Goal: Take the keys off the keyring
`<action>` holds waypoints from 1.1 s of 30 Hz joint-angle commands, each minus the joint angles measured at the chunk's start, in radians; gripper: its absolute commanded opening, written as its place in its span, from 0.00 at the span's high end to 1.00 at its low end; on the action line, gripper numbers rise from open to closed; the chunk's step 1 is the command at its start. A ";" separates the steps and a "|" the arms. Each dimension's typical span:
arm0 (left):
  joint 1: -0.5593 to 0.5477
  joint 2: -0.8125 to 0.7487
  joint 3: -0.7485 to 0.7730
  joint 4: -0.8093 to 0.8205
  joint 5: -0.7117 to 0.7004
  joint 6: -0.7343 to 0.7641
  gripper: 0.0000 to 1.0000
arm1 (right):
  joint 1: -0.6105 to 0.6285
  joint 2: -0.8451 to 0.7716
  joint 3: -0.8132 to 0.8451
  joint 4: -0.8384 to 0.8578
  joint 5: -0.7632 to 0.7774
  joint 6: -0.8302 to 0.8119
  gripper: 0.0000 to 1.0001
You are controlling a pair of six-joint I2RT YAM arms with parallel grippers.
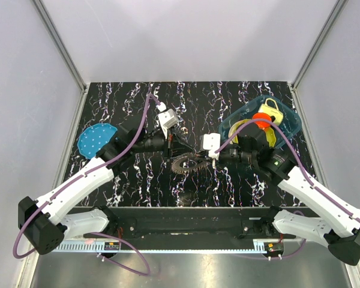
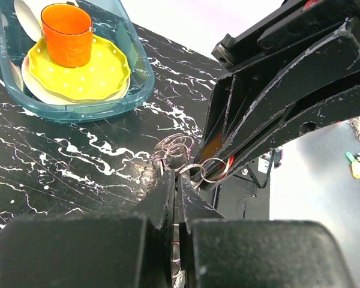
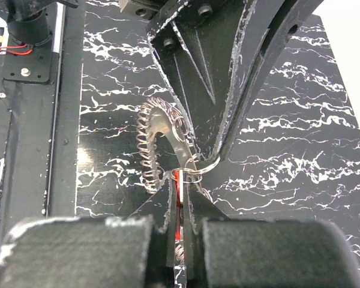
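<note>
The keys hang above the middle of the black marbled bench in the top view, a toothed wreath of dull grey metal with its lower arc off the surface.

At far left of that view sits a blue disc, well apart from the work. The left arm reaches in from the lower left. Its hand is clenched, the fingers pressed together, and appears to nip the keyring right at the tips.

The ring itself is a thin bright wire loop, and several smaller loops crowd beside it in the left wrist view. In the right wrist view the wreath curls away to the left and upward from this pinch point, so the bunch trails to one side of both hands, not between them.

The right hand comes in from the right and meets the left one tip to tip. It too is clenched, with the red piece caught between its fingers just behind the ring. Neither arm is nearer; both touch the same spot, opposed along a left-to-right line in the top view.

The coming move looks to turn on that line: pulling apart along it should strain the ring open.

At upper right stands a clear blue tray holding an orange cup on a yellow plate.
</note>
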 commanded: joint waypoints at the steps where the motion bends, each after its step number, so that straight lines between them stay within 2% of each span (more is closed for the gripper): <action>1: 0.029 -0.025 -0.014 0.125 0.020 -0.051 1.00 | 0.003 -0.012 -0.009 0.067 0.033 0.024 1.00; 12: 0.055 -0.041 -0.036 0.152 0.097 -0.073 1.00 | 0.003 -0.029 -0.026 0.101 0.119 0.049 1.00; 22: 0.063 -0.037 -0.051 0.183 0.130 -0.088 1.00 | 0.001 -0.041 -0.053 0.155 0.092 0.061 1.00; 33: 0.069 -0.035 -0.059 0.232 0.223 -0.119 1.00 | 0.001 -0.050 -0.087 0.198 0.179 0.033 1.00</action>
